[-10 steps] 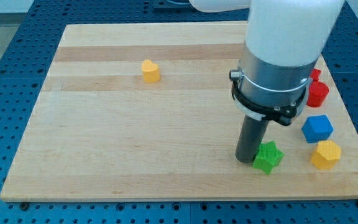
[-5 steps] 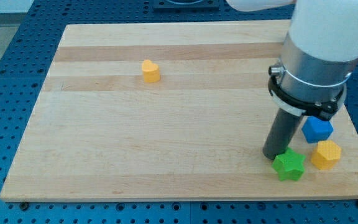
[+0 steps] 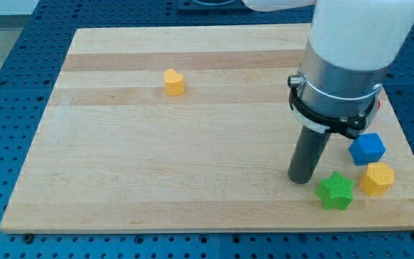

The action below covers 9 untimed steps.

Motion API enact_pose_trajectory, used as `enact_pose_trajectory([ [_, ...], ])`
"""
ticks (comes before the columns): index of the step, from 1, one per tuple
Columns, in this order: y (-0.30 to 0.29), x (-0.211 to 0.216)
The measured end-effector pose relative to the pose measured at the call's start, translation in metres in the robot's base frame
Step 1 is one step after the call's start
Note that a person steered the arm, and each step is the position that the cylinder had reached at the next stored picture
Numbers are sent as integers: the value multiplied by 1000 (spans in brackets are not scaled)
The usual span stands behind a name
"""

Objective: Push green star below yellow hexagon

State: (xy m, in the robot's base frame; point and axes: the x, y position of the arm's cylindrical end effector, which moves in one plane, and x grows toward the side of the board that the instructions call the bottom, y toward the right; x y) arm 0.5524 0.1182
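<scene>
The green star (image 3: 335, 191) lies near the board's bottom right, just left of the yellow hexagon (image 3: 376, 178) and a little lower. My tip (image 3: 300, 179) stands on the board to the left of the star and slightly above it, with a small gap between them. The arm's wide white and grey body hangs over the right part of the board.
A blue block (image 3: 366, 148) sits just above the yellow hexagon. A sliver of a red block (image 3: 376, 105) shows behind the arm near the right edge. A yellow heart-like block (image 3: 173, 82) sits at the upper left. The board's bottom edge (image 3: 207, 230) runs close under the star.
The green star was pushed right and down toward the yellow hexagon. My tip first moved right with it, then drew back left, off the star.
</scene>
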Motion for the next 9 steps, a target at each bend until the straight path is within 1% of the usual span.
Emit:
enact_pose_trajectory([
  [1, 7, 6],
  [2, 28, 28],
  [3, 28, 28],
  [4, 15, 28],
  [5, -15, 40],
  [6, -7, 66],
  [7, -7, 65],
  [9, -1, 30],
])
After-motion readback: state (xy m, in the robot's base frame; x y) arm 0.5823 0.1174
